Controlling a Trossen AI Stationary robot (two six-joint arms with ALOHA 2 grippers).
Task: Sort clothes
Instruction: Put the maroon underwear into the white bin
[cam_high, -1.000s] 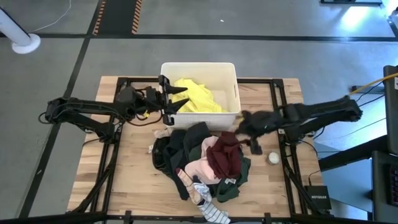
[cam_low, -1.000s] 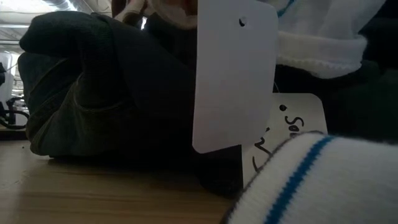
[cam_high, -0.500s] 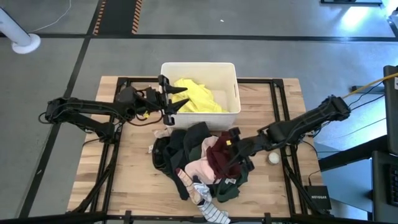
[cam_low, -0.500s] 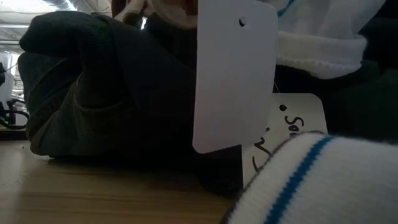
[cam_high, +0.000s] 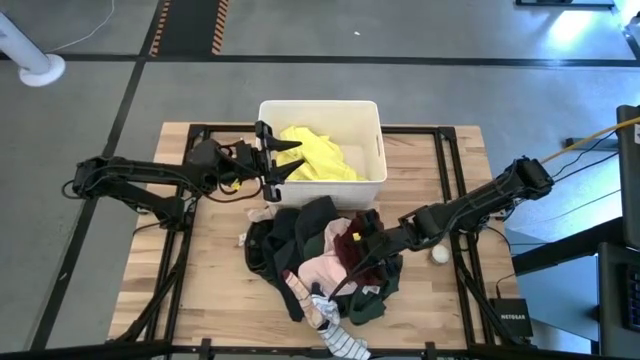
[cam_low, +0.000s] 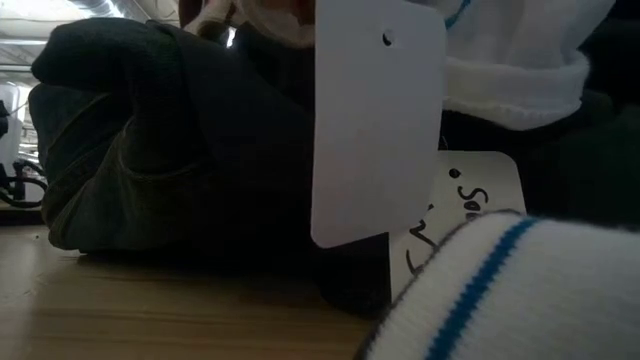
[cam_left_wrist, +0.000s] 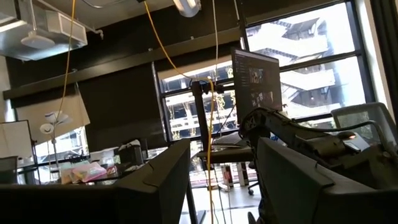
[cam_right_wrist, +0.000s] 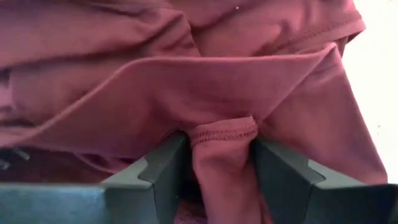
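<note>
Right claw (cam_high: 352, 262) now lowered into pile, pinching maroon garment (cam_right_wrist: 205, 81) fold between fingers

We look straight down on the clothes pile (cam_high: 325, 265), sit table-level pressed against it, point the left wrist camera out into the room, and jam the right against its maroon garment (cam_right_wrist: 205, 74).

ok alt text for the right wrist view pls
Close-up of a maroon garment filling the picture, a hemmed fold of it bunched between the right hand's two dark fingers, which sit against the cloth on either side.
</note>
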